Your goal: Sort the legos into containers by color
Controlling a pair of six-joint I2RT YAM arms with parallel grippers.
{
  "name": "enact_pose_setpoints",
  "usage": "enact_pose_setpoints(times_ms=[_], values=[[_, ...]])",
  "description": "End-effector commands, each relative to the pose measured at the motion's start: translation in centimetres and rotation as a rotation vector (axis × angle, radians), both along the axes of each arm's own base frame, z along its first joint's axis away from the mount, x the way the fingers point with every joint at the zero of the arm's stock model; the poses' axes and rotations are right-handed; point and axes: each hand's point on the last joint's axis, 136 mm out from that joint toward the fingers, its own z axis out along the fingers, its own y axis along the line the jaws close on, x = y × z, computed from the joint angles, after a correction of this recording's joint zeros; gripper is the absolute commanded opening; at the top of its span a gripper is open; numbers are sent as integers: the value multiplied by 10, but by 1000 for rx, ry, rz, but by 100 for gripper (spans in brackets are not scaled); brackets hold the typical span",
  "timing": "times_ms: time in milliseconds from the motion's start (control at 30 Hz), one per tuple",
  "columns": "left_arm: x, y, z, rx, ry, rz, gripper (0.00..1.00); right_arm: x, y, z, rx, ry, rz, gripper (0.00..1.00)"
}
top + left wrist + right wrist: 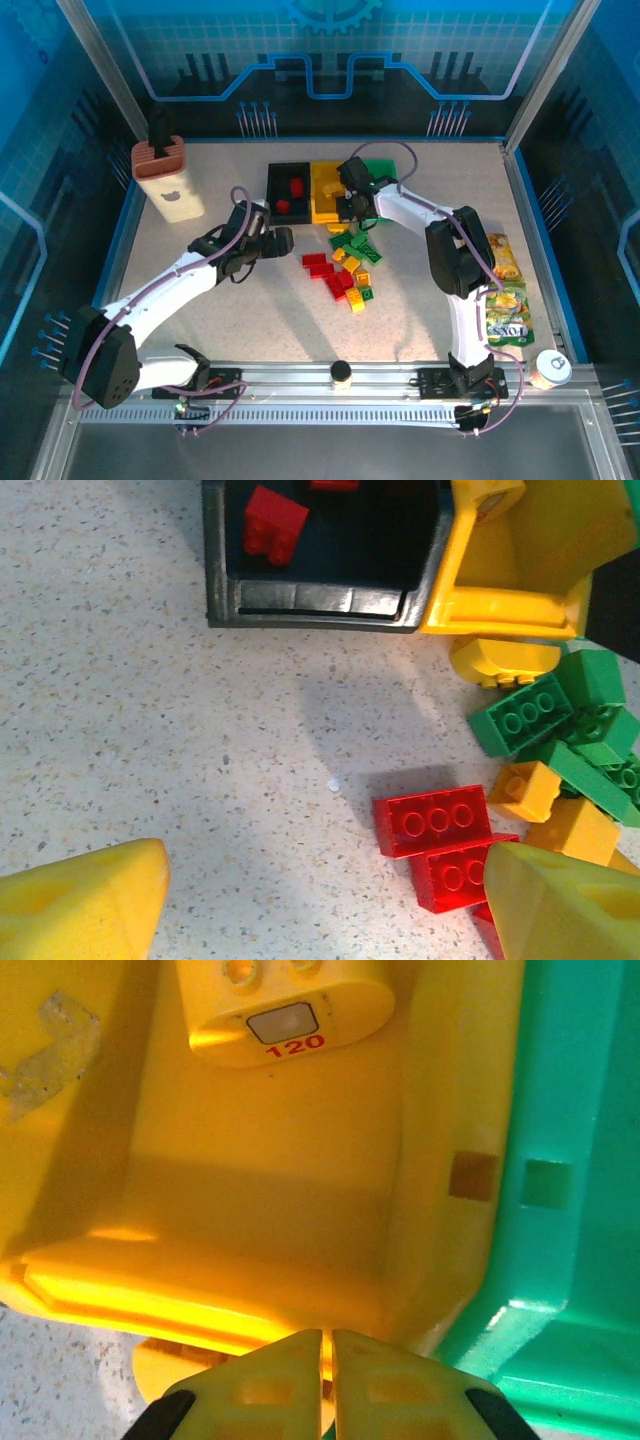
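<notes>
Pressed tight together at the lens, the right gripper (327, 1355) is hanging over the near wall of the yellow bin (250, 1220), fingers closed on nothing I can make out, with one yellow brick (290, 1005) lying inside. Just left of the yellow bin, the black bin (310, 605) is holding two red bricks (290, 195). The green bin (380, 168) is sitting on its right, its contents hard to judge. So it's early going: the mixed pile (345, 268) in front of the yellow bin is waiting, most of the job by my reckoning. The left gripper (325, 865) is hovering at the pile's left edge, fingers spread wide and empty. Bricks are crowding and touching, making clean picks awkward. A beige holder (168, 180) is standing well left of the yellow bin, and snack bags (505, 290) are lying well right.
</notes>
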Motion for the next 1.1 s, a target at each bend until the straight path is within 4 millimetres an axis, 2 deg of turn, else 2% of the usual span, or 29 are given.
enact_pose_setpoints(times_ms=[0,133,267,333,400,533,800,1067], values=[[1,6,6,-19,-30,29,83,18,-16,-8,-43,14,-36,12],[1,9,7,-20,-37,36,83,30,-15,-6,-48,26,-30,11],[-3,11,11,-21,-47,37,83,18,-2,10,-18,-10,13,15],[-5,12,12,-24,-52,36,83,8,2,19,-27,-37,33,27],[-6,12,13,-25,-53,32,83,-4,4,23,-33,-51,49,45],[-9,13,10,-22,-48,31,84,-17,11,19,-14,-37,88,66],[-17,20,6,-13,-49,42,84,-23,33,0,-32,9,196,69],[-22,25,1,3,-45,54,84,-26,39,-18,-105,55,234,74]])
